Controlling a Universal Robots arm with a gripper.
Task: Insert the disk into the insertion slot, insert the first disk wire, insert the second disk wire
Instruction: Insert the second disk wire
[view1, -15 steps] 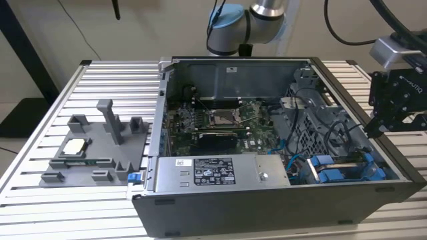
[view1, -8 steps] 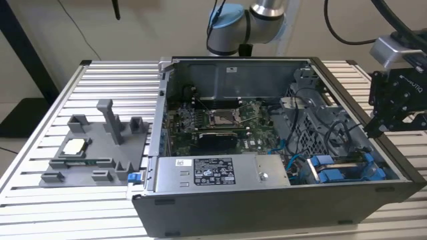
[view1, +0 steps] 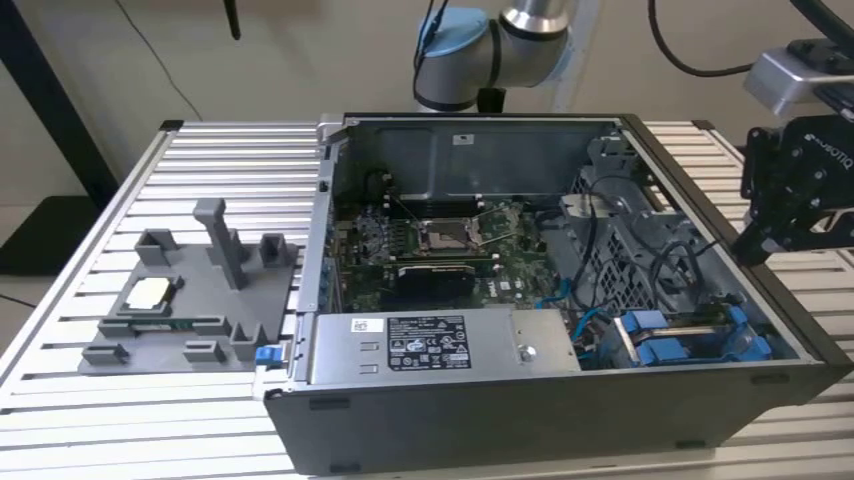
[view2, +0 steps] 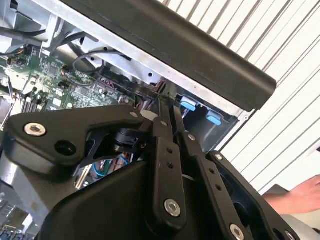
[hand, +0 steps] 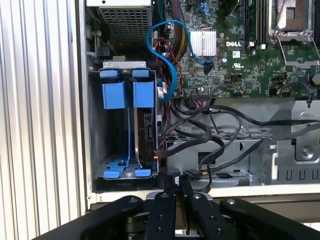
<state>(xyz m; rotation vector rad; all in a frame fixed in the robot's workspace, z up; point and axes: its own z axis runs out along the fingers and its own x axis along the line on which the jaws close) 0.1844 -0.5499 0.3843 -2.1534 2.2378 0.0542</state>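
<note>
Currently the slatted table (view1: 80, 400) carries the open PC case (view1: 534, 420), lying on its side w/ the mobo (hand: 235, 55) facing up. The insertion slot (hand: 116, 172) sits in a corner by the case wall, blue rails showing. The disk (hand: 146, 135) looks seated on edge in the half nearer the mobo; the half by the wall looks empty. The gripper (hand: 172, 182) hangs over the case rim near the bay, jaws nearly together w/ something thin btwn them, prob. a cable. A blue wire (hand: 167, 50) and black wires (hand: 215, 137) loop just beside the disk; can't tell if any is plugged in. Prob. the wire stage: grip the plug, not the cord, line up square to the disk's connector edge, push straight, and avoid snagging neighbouring loops.
</note>
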